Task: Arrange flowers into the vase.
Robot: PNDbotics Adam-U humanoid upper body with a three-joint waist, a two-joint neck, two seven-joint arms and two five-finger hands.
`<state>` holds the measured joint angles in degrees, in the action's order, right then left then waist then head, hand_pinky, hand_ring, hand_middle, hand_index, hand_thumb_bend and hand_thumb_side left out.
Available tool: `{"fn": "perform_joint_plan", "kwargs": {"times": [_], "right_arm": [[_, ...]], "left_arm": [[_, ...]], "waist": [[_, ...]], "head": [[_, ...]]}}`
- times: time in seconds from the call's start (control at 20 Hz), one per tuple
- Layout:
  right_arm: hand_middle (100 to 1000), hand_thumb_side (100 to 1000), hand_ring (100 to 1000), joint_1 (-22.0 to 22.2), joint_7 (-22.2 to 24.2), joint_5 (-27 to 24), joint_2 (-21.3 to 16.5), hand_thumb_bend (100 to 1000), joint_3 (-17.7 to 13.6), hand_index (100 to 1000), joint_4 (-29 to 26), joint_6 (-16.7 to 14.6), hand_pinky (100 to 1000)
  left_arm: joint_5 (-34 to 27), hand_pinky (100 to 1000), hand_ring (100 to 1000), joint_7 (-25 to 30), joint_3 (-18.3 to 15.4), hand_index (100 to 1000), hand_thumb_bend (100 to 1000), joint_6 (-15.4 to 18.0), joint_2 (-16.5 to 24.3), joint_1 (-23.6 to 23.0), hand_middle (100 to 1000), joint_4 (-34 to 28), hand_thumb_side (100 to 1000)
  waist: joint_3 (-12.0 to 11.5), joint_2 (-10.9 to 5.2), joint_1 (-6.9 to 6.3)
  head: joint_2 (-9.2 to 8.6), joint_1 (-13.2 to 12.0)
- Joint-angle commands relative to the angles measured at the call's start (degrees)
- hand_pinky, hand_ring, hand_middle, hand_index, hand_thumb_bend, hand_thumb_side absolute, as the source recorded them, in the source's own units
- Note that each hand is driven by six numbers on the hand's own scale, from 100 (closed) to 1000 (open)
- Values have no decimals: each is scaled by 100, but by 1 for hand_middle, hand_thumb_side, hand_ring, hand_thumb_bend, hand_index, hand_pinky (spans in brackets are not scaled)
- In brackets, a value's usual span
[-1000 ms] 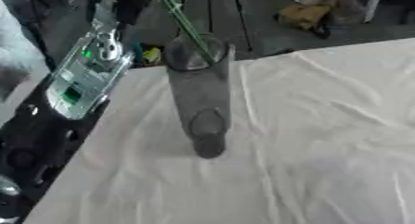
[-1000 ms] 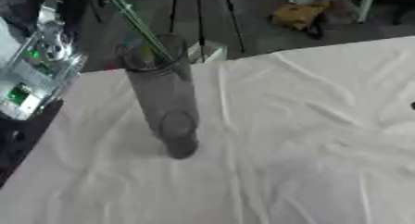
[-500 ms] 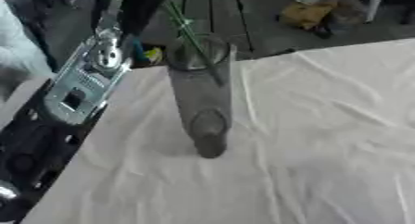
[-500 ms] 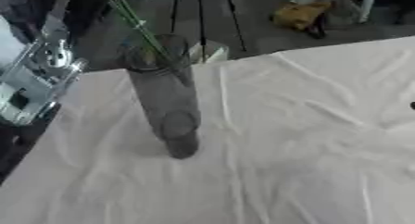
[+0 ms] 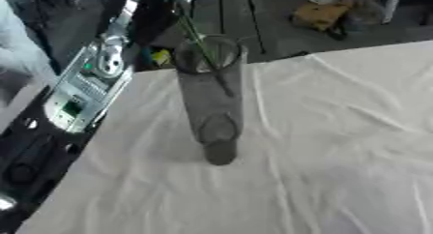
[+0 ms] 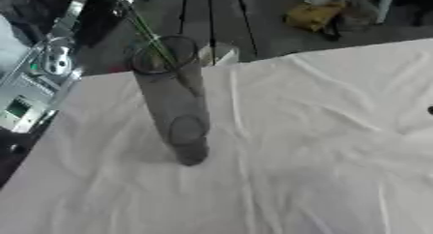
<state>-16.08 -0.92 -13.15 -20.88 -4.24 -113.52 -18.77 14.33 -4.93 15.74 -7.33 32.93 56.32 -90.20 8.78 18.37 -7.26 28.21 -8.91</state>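
Vase: I see a tall clear glass vase (image 5: 211, 97) standing upright on the table (image 5: 338, 146), towards the table's left part, its round mouth facing up and away from me.

Stem: a thin green stem (image 5: 196, 37) runs from above down through the vase's mouth and slants inside the glass towards the right wall; I cannot see a bloom at its top, which leaves the picture.

Left arm: my left arm (image 5: 84, 90) comes in along the left side, silver and black with a small green light, rising towards the upper edge just left of the vase.

Left hand: I make out a dark shape at the very top where the stem begins, probably my left hand (image 5: 162, 3), but it is blurred and I cannot tell how the fingers stand or whether they grip the stem.

Right hand: only a small dark speck shows at the right edge in the right eye view; I cannot say what it is.

Table: it is covered by a white cloth (image 6: 321, 131) with soft creases; the vase's base rests on the cloth.

Beyond the table: dark floor and a yellowish bundle (image 5: 320, 14) lie far off.
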Motion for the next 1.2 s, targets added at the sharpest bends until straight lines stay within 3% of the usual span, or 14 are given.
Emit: {"fn": "perform_joint_plan", "kwargs": {"times": [0.05, 0.65, 1.0, 1.2], "right_arm": [[444, 977, 482, -31, -2, 5, -73, 100, -41, 679, -108, 14, 638], [444, 977, 482, -20, 8, -14, -68, 100, -43, 679, -108, 43, 639], [443, 979, 482, -6, 28, -5, -66, 100, -37, 680, -108, 70, 641], [443, 980, 482, -1, 35, 6, -64, 100, -36, 680, -108, 91, 641]], "left_arm": [[206, 257, 474, 344, -18, 612, 100, -24, 212, 63, 534, -53, 910], [787, 385, 580, 1520, -76, 752, 100, 25, 289, 43, 639, -8, 972], [907, 545, 727, 2202, -160, 874, 100, 152, 333, 78, 739, -48, 1000], [858, 611, 763, 2578, -232, 922, 100, 259, 364, 105, 771, -74, 1000]], "waist": [[-7, -124, 47], [-12, -155, 46], [-20, -164, 35], [-20, -169, 30]], "head": [[29, 12], [39, -2], [47, -15], [56, -22]]}}
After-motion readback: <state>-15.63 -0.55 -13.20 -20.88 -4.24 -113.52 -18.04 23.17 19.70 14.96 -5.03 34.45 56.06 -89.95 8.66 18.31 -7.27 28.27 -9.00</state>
